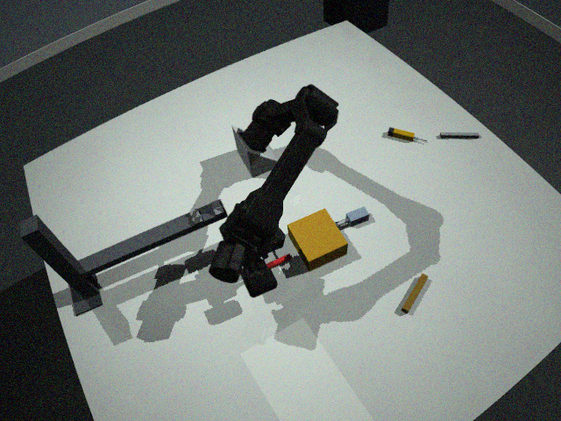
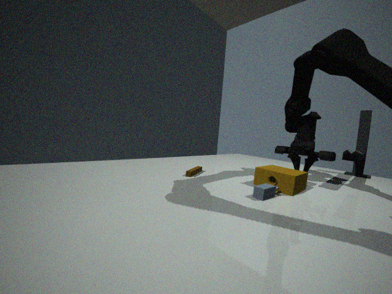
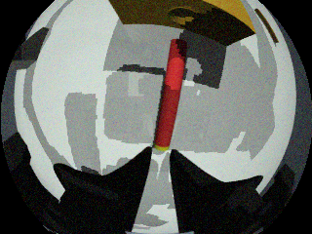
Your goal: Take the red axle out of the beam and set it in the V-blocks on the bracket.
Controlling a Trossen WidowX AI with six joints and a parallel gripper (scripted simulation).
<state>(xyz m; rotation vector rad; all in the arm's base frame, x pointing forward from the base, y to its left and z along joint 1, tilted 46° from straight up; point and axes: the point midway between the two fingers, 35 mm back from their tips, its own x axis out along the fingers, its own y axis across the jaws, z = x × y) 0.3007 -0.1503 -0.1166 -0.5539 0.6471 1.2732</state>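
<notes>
A pale tabletop (image 1: 149, 122) (image 2: 110, 221) (image 3: 54, 78) stands against dark floor in my top view. There, the red axle (image 1: 278, 261) (image 3: 171, 97) is outside the yellow beam (image 1: 316, 236) (image 2: 280, 178) (image 3: 195, 19), near the gripper (image 1: 266, 263) (image 2: 301, 169) (image 3: 160, 152); the bracket (image 1: 149, 239) (image 2: 364, 139) stands well apart. In the exterior view, 2 fingers point down behind the beam. My wrist view shows them slightly open, the axle's yellow-tipped end between their tips, unclamped.
</notes>
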